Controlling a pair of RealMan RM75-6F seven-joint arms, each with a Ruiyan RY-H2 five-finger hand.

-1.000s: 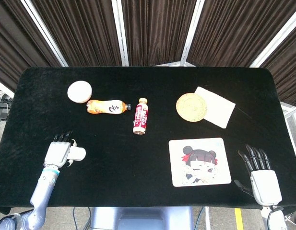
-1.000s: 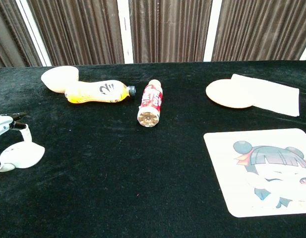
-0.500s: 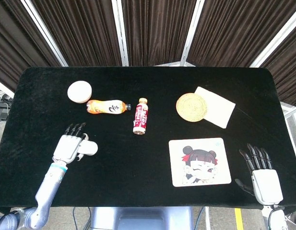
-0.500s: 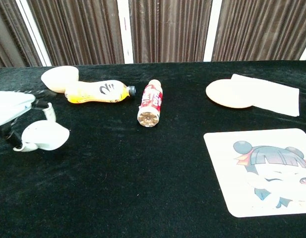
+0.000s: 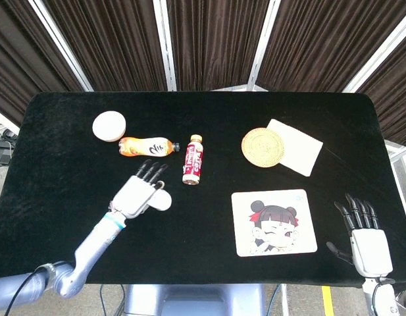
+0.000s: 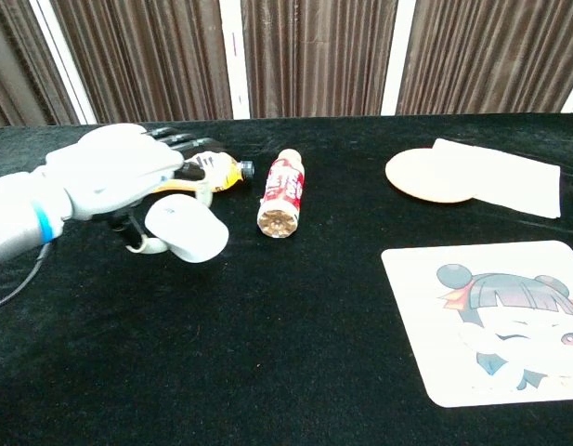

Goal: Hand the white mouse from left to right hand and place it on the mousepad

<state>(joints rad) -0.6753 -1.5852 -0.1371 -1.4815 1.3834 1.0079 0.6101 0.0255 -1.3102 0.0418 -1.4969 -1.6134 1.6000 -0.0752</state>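
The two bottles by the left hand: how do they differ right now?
The orange bottle is larger, with an orange body; the red bottle is smaller, with a red-and-white label. The orange bottle lies crosswise, cap toward the robot's right; the red bottle lies lengthwise, base toward the robot. The left hand, holding the white mouse, partly hides the orange bottle in the chest view; the red bottle shows fully. Both lie on their sides.

Lighting evenly and brightly from overhead, casting almost no shadows on the black table (image 5: 209,217). Showing mild glare on the white mousepad (image 6: 495,321) and the napkin (image 6: 509,175). Blurring slightly around the left hand (image 6: 128,177) in chest view. Bending straight edges a little toward the corners in head view.
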